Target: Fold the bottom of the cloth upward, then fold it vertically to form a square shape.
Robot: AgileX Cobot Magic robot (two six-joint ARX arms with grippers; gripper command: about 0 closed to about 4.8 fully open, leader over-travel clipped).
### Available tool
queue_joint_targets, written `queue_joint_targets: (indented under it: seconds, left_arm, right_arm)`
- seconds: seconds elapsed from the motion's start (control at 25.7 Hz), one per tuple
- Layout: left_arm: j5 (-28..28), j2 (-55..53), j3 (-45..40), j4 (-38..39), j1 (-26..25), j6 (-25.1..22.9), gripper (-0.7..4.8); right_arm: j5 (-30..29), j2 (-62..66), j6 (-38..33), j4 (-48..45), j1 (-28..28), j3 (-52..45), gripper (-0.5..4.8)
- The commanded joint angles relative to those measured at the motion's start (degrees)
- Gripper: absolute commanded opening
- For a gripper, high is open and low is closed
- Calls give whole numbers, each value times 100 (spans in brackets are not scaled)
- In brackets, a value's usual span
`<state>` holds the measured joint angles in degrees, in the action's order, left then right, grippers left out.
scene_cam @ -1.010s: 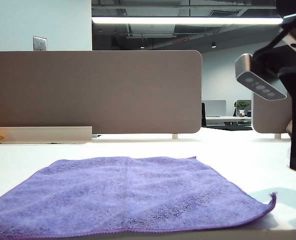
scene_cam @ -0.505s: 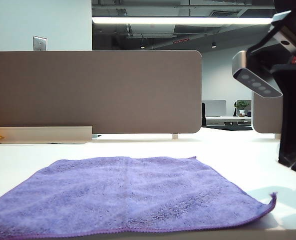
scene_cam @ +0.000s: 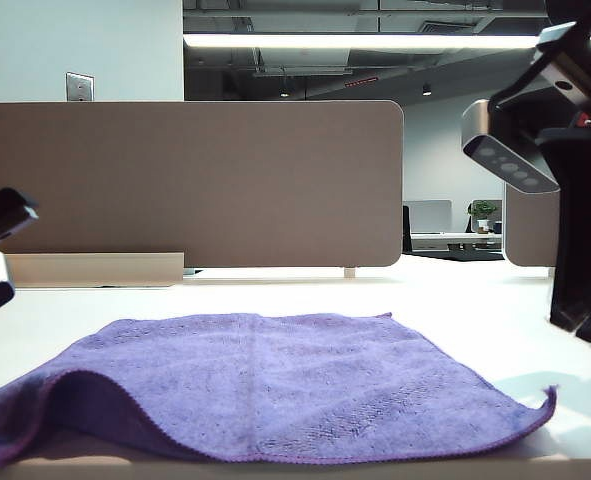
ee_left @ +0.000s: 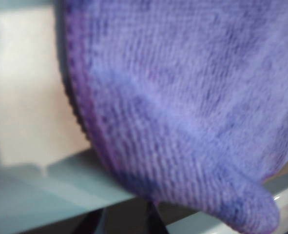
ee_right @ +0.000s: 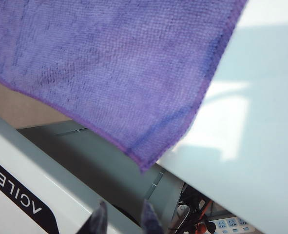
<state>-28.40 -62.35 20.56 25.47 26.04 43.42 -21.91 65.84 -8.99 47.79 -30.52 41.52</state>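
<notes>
The cloth (scene_cam: 265, 385) lay spread flat on the white table (scene_cam: 455, 300), its near hem along the table's front edge; the near left corner was humped off the surface, the near right corner (scene_cam: 547, 397) curled up slightly. The left gripper (ee_left: 122, 222) sat at that raised left corner, mostly out of the exterior frame; only dark finger tips showed under the cloth in the left wrist view, so I could not tell whether they were clenched on fabric or loose. The right gripper (ee_right: 120, 219) hung beside the near right corner, not touching it, fingers a little apart and empty. Judgement: the step was securing both near corners for the upward fold. To do it well, each gripper should pinch through the hem, then both lift evenly and carry the edge to the far hem without skewing. No containers were in view on the white table.
</notes>
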Motion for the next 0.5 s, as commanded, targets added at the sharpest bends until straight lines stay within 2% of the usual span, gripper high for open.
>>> queue_joint_targets:
  seconds: [0.04,0.31,0.5]
  left_arm:
    - [-42,101,13,-22,-4,11,98]
    - [186,962,70,839,-4,-96,98]
    - [98,1611,70,1084,-2,146,97]
  right_arm:
    - [-28,-9,-7,-81,0,4,99]
    - [-28,-9,-24,-144,2,4,99]
    - [-31,-9,-28,-136,0,4,99]
